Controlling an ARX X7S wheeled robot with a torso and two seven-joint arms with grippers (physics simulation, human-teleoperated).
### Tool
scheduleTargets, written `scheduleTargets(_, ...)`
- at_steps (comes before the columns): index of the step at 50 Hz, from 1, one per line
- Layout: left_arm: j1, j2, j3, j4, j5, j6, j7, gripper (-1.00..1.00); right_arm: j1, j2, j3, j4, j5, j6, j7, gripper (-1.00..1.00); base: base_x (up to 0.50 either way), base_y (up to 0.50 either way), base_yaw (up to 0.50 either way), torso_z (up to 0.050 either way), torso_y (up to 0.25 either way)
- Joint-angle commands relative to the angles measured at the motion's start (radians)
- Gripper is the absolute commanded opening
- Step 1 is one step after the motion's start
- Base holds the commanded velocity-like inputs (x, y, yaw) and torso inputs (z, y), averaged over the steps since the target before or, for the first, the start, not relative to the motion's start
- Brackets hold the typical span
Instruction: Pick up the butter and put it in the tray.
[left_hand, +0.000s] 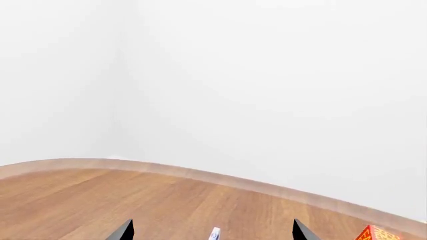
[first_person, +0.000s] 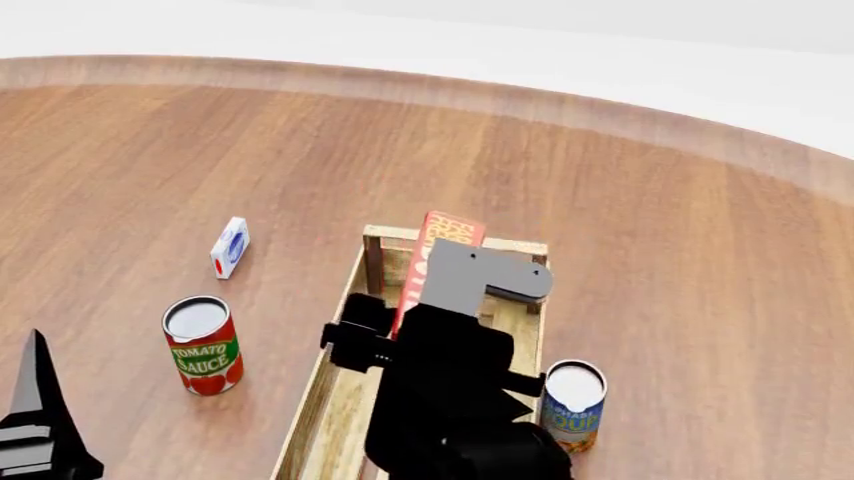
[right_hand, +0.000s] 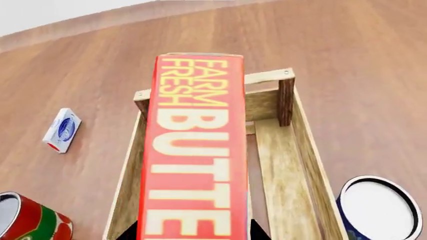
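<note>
Nearest the robot, the left gripper (left_hand: 213, 231) hung idle with its fingers spread, holding nothing. The right gripper (right_hand: 193, 232) pinched the butter (right_hand: 197, 150) by its near end, holding it on edge above the tray (right_hand: 283, 165). A blue can (first_person: 574, 402) stood just beside the tray, a tomato sauce can (first_person: 202, 345) left of it, a small white-blue box (first_person: 230, 247) farther out.

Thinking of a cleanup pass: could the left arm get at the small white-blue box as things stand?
Probably yes: the left end effector is open and empty, with bare table up to the small white-blue box.
</note>
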Motion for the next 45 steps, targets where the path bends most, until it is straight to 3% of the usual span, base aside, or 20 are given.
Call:
scheduleTargets(1,0.006,0.017,-0.026,0.016,-0.013,0.015,0.046,1.0,0.06,-0.023,-0.146,0.092,0.094,-0.107,-0.006,-1.0,0.0,0.0,0.0,0.0,0.0)
scheduleTargets(10,0.003,0.018,-0.025,0.004,-0.013,0.022,0.048,1.0,0.07,-0.024,-0.406,0.148,0.256,-0.179,-0.019,-1.0,0.0,0.0,0.0,0.001,0.001)
scheduleTargets(17,0.004,0.016,-0.022,0.003,-0.013,0.022,0.046,1.0,0.079,-0.024,-0.514,0.173,0.363,-0.21,-0.027,-1.0,0.0,0.0,0.0,0.0,0.001)
scheduleTargets(45,0.001,0.008,-0.034,-0.003,-0.033,0.028,0.041,1.0,0.072,-0.024,-0.565,0.129,0.4,-0.18,-0.018,-1.0,0.0,0.0,0.0,0.0,0.001)
